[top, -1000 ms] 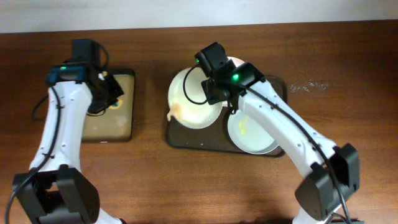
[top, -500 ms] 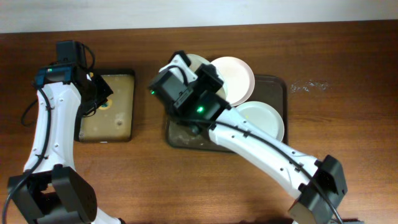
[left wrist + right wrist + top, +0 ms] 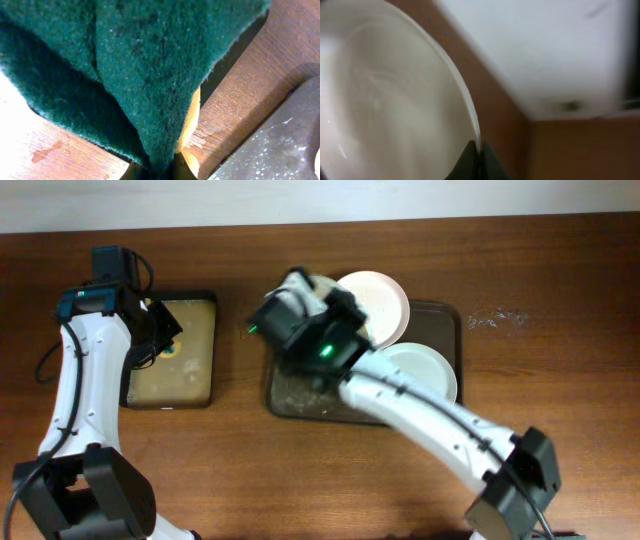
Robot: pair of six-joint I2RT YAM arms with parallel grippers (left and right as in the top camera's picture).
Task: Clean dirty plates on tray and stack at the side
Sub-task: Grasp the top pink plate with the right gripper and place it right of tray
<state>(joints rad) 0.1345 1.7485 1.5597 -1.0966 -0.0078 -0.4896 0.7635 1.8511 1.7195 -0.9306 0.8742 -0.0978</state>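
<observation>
My right gripper (image 3: 479, 150) is shut on the rim of a white plate (image 3: 395, 100), held tilted on edge. From overhead the gripper (image 3: 302, 292) is above the back left corner of the dark brown tray (image 3: 292, 398), and the wrist hides most of that plate. A second plate (image 3: 378, 300) lies at the tray's back edge. A third plate (image 3: 428, 370) lies on the tray's right side. My left gripper (image 3: 170, 167) is shut on a green and yellow cloth (image 3: 140, 75). Overhead it (image 3: 163, 340) hovers over the small tray.
A smaller black tray with a beige inside (image 3: 185, 370) sits left of the brown tray, under the left arm. The brown tray's bare left floor looks speckled. Wooden table (image 3: 560, 430) extends to the right and front; a white wall runs along the back.
The right arm has swung the held plate from flat over the tray's left side up on edge toward the back left. The left gripper shifted slightly left, then stayed.
</observation>
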